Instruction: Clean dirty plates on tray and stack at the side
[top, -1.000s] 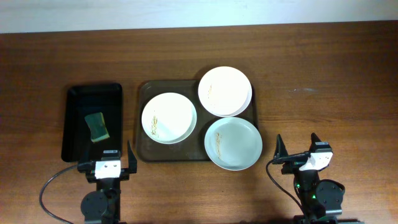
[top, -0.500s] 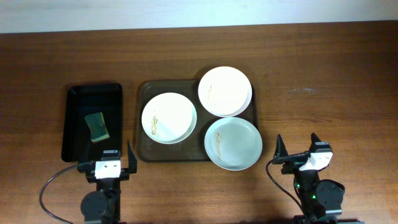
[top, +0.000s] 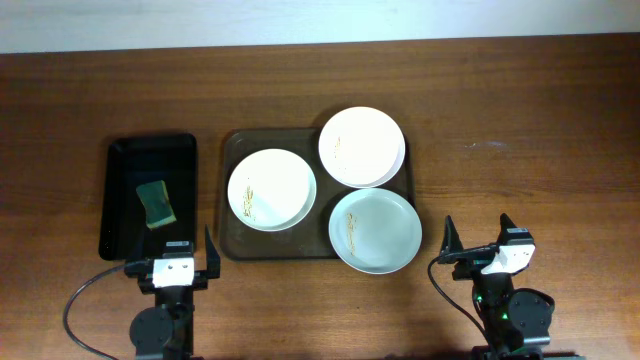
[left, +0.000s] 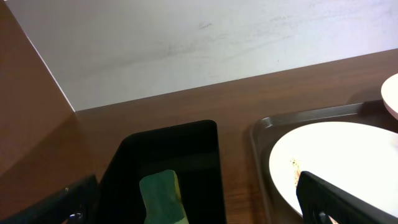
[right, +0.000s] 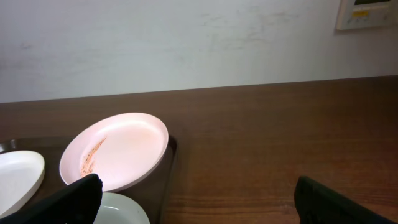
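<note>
- The brown tray (top: 262, 140) lies in the middle of the wooden tabletop (top: 540, 120), with all three plates on it.
- A white plate (top: 272, 189) sits flat in the tray's left half, with thin yellowish-brown streaks on the left part of its face.
- A second white plate (top: 362, 147) is at the far right corner. Its edge hangs out over the tray's rim, and in the right wrist view it looks slightly tilted. It has a short brownish streak near its left side.
- The pale blue-green plate (top: 375, 230) is at the near right corner and sticks out past the tray's near and right rim. It is just beside the far white plate and also carries a streak on its left part.
- A narrow black tray (top: 125, 165) lies to the left of the brown one, apart from it, and holds a green sponge (top: 156, 203).
- The left hand (top: 168, 250) hangs at the near edge of the tabletop, just short of the black tray. Its fingers (left: 348, 199) are spread wide and hold nothing.
- The right hand (top: 476, 235) hangs at the near edge, to the right of the blue-green plate and not touching it. Its fingers (right: 56, 202) are also spread wide and empty.
</note>
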